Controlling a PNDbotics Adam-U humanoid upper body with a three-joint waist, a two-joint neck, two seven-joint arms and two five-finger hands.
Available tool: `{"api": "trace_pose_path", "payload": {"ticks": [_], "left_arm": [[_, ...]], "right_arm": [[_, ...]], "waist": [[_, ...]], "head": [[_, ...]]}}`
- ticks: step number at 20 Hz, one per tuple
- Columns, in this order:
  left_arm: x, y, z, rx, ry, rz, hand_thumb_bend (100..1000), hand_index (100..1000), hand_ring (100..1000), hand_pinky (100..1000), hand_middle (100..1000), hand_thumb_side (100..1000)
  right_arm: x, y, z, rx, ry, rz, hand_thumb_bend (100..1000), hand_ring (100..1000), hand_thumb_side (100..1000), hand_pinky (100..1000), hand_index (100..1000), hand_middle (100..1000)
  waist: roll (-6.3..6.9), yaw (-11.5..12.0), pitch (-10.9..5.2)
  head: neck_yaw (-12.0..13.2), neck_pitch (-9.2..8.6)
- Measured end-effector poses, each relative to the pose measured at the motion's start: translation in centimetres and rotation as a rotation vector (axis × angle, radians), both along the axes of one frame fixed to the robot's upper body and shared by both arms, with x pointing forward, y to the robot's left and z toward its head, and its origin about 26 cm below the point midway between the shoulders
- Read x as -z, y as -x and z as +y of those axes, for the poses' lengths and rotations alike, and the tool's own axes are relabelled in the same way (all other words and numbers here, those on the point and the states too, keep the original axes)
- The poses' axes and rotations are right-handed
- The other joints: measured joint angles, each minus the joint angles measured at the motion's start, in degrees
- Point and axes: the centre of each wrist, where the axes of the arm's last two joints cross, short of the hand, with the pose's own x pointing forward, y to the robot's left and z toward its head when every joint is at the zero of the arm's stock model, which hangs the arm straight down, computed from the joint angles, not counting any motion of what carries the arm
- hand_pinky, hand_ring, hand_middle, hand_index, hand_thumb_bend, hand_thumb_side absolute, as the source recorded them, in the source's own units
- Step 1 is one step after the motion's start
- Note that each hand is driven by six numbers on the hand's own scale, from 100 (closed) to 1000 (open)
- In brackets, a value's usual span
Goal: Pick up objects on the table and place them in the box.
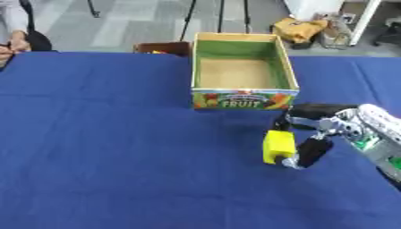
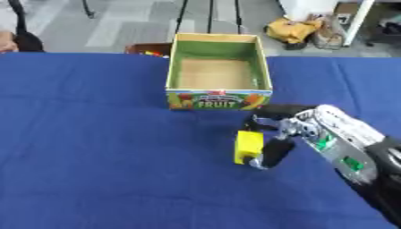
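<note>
A blue cloth covers the desk (image 1: 102, 147), which fills most of the view. Behind it lies grey floor with dark chair legs. At the desk's far middle stands an open cardboard box (image 1: 244, 71), green inside, marked FRUIT on its front. Just in front of it, to the right, the right hand (image 1: 313, 150) has its fingers curled round a yellow block (image 1: 279, 146).
</note>
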Motion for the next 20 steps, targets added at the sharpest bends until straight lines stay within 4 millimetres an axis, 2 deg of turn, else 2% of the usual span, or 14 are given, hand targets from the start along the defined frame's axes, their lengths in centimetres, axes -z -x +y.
{"api": "trace_pose_path", "payload": {"ticks": [7, 20], "left_arm": [[0.0, 0.0, 0.0, 0.000, 0.000, 0.000, 100, 964, 750, 593, 864, 1000], [0.2, 0.1, 0.1, -0.002, -0.001, 0.007, 100, 964, 750, 592, 864, 1000]], "right_arm": [[-2.9, 0.9, 0.0, -0.008, -0.023, -0.106, 100, 799, 354, 815, 628, 492], [-10.5, 3.1, 0.5, -0.006, -0.083, -0.359, 100, 802, 368, 806, 616, 472]], "waist": [[0.00, -0.20, -0.26], [-0.31, -0.21, -1.02]], "head": [[0.00, 0.00], [-0.10, -0.01]]}}
